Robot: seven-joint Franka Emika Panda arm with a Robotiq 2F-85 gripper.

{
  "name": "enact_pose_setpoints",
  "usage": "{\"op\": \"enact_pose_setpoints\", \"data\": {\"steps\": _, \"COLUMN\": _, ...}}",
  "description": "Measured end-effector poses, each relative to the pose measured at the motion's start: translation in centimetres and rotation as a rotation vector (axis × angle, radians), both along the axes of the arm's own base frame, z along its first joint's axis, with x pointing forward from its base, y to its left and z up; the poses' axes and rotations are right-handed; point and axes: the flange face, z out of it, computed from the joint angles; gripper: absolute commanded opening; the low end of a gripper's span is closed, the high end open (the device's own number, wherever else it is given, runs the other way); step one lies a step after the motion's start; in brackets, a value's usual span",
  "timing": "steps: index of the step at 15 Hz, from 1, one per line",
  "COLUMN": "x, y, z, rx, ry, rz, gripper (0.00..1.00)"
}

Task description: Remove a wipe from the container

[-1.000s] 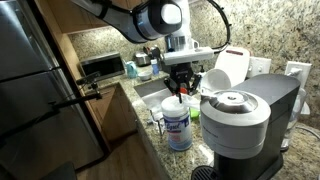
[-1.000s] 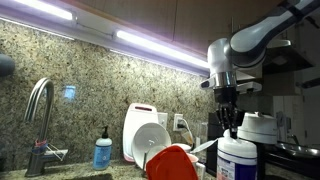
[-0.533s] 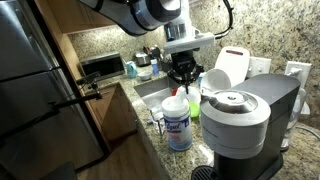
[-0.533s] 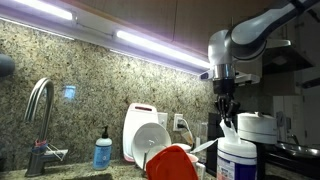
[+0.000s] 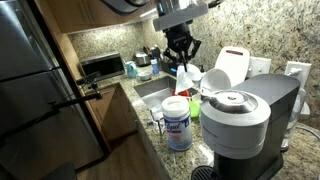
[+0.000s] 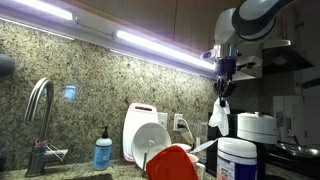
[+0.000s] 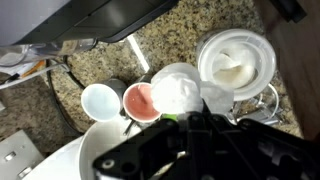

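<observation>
The container (image 5: 177,123) is a white canister with a blue-and-white label, upright on the counter beside the grey coffee machine (image 5: 245,120). It also shows in an exterior view (image 6: 238,160). My gripper (image 5: 181,62) is well above its lid, shut on a white wipe (image 5: 183,78). The wipe (image 6: 218,114) hangs from the fingertips of the gripper (image 6: 222,92), its lower end just above the lid. I cannot tell whether it still touches the lid. In the wrist view the gripper (image 7: 185,120) is a dark mass with the white wipe (image 7: 180,88) just beyond it.
A white cutting board with a red handle slot stands behind. A green cup (image 5: 194,106), a sink (image 5: 152,92) and a toaster oven (image 5: 103,65) are nearby. A pink cup (image 7: 140,100) and a white cup (image 7: 100,101) show below. Cabinets (image 6: 200,15) hang overhead.
My gripper has risen straight up from the container's lid, and the white wipe has come up out of the container with it.
</observation>
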Motion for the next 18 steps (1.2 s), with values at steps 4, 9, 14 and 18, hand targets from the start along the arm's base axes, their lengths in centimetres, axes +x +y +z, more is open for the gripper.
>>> {"op": "enact_pose_setpoints", "data": {"steps": 4, "x": -2.4, "y": 1.2, "z": 5.6, "rx": 0.039, "ry": -0.161, "rz": -0.021, "gripper": 0.02}}
{"op": "enact_pose_setpoints", "data": {"steps": 9, "x": -4.6, "y": 1.8, "z": 7.3, "rx": 0.045, "ry": -0.2, "rz": -0.029, "gripper": 0.02}}
{"op": "enact_pose_setpoints", "data": {"steps": 14, "x": -4.7, "y": 1.7, "z": 6.9, "rx": 0.045, "ry": -0.197, "rz": -0.029, "gripper": 0.01}}
{"op": "enact_pose_setpoints", "data": {"steps": 18, "x": -4.3, "y": 2.2, "z": 8.3, "rx": -0.037, "ry": -0.302, "rz": -0.053, "gripper": 0.01}}
